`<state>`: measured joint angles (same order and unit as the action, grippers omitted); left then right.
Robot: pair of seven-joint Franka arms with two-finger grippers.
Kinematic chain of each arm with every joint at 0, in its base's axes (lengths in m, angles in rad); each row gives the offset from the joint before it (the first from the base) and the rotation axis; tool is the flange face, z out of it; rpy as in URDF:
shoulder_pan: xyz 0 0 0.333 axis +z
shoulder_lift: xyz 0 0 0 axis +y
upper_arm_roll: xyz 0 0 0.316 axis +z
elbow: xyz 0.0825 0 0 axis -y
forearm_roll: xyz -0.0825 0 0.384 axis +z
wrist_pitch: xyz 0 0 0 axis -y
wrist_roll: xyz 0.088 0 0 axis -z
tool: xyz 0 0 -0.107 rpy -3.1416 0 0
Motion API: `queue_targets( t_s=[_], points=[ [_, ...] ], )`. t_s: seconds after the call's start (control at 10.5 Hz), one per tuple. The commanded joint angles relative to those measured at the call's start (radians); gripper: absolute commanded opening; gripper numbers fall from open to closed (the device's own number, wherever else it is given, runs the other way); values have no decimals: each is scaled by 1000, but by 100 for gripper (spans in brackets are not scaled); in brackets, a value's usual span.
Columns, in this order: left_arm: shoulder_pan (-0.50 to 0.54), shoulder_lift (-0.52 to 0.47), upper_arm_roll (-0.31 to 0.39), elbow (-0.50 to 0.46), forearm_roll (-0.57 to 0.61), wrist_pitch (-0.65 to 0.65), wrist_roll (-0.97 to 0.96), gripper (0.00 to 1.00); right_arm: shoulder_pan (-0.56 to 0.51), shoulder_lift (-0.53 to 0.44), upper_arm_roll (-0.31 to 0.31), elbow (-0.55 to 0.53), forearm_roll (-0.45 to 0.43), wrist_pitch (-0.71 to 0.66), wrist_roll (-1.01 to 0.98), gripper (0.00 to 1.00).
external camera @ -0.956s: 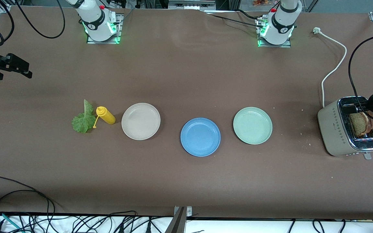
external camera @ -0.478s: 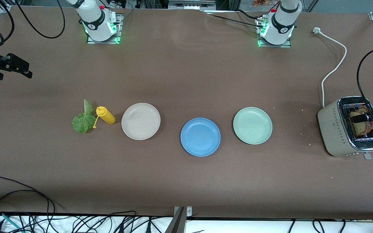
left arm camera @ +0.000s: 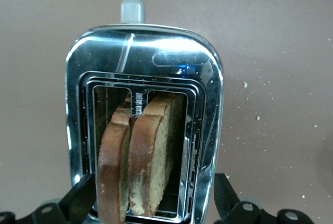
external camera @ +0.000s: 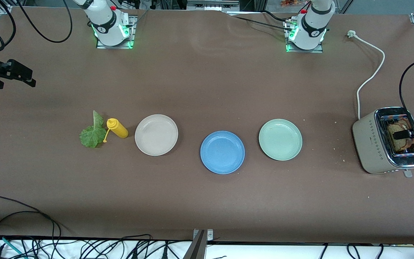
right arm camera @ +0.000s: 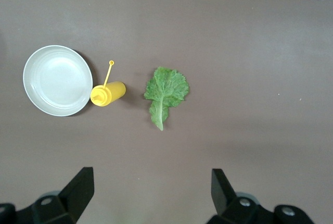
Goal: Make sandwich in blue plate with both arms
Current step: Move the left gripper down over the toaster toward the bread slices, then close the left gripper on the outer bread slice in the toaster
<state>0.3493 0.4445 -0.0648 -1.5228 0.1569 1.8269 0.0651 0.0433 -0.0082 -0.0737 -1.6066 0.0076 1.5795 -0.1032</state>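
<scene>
The blue plate [external camera: 222, 152] sits bare in the middle of the table, between a beige plate [external camera: 156, 135] and a pale green plate [external camera: 280, 139], so no part of the sandwich is on it yet. The two bread slices [left arm camera: 139, 156] stand on edge side by side in the slot of the toaster [external camera: 388, 140] at the left arm's end of the table, well apart from the blue plate. The left gripper [left arm camera: 154, 203] hangs directly over the toaster, its fingers spread wide with the slices between them and touching nothing that I can see; the slices' flat faces look toward the fingers, so I judge a straight drop and a squeeze would catch them. That arm is plainly the nearer one to the bread. The lettuce leaf [external camera: 92, 133] lies flat near the right arm's end, just beside a yellow squeeze bottle [external camera: 117, 128] on its side, next to the beige plate. The right gripper [right arm camera: 152, 195] waits high above the table by that end, fingers spread and empty, and is the nearer one to the leaf.
</scene>
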Motion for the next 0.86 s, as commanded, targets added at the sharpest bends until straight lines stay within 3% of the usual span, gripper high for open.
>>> queue_targets(
  t_s=[0.0,0.29,0.77],
  points=[
    [-6,28,-7,21,30,2,9,100,-2,5,2,22,17,-21,3,100],
    [-10,40,-7,23,30,2,9,95,0,5,0,22,17,-21,3,100],
    [-47,48,-12,59,65,-1,-2,96,0,7,2,22,17,-21,3,100]
  ],
)
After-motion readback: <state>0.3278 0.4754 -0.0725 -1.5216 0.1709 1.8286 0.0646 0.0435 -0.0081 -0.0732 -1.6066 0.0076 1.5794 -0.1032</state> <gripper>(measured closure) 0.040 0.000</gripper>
